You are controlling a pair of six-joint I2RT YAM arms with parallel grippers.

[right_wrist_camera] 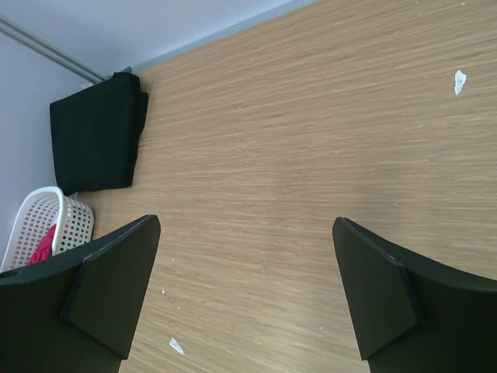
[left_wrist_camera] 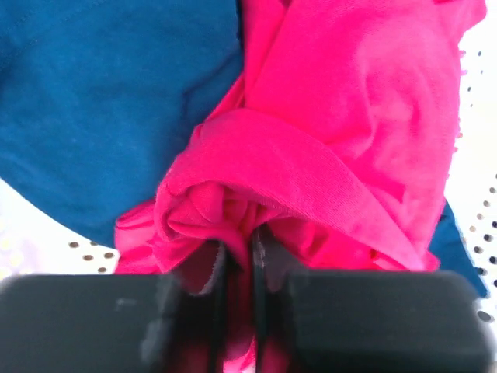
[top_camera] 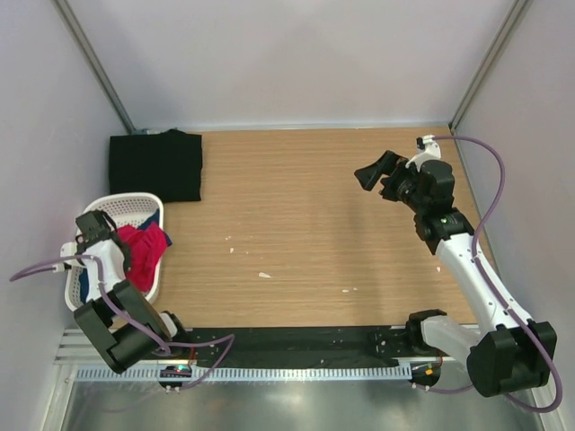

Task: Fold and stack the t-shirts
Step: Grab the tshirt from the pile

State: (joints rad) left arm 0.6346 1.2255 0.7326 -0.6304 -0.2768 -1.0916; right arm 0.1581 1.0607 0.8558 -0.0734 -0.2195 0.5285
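Scene: seen from overhead, a wooden table (top_camera: 305, 224) with two robot arms mounted at its 6 o'clock edge.
Black t-shirt (top_camera: 155, 166): folded into a neat rectangle, flat on the table at about 10 o'clock, just beyond the basket.
Basket (top_camera: 135, 197): white plastic mesh, at the table's 9 o'clock edge, holding two crumpled shirts.
Red t-shirt (left_wrist_camera: 326, 155): bunched on top in the basket, spilling toward its 3 o'clock rim.
Blue t-shirt (left_wrist_camera: 109, 101): lies under and beside the red one, toward the basket's 9 o'clock side.
Left jaws: down in the basket and closed on a rolled fold of the red t-shirt; in the left wrist view, red cloth fills the narrow slot between them.
Right jaws: spread wide and holding nothing, hanging above bare table at about 2 o'clock, well apart from every shirt.
Step in hand: by the look of it, one shirt is done and the red one is being taken from the basket as the second.
Next move calls for: probably lifting the red t-shirt clear of the rim without dragging the blue one along, then laying it flat mid-table, where the right jaws could take an edge and help spread it.
Risk: the grip sits on a thick bunch, so the shirt may come out tangled.
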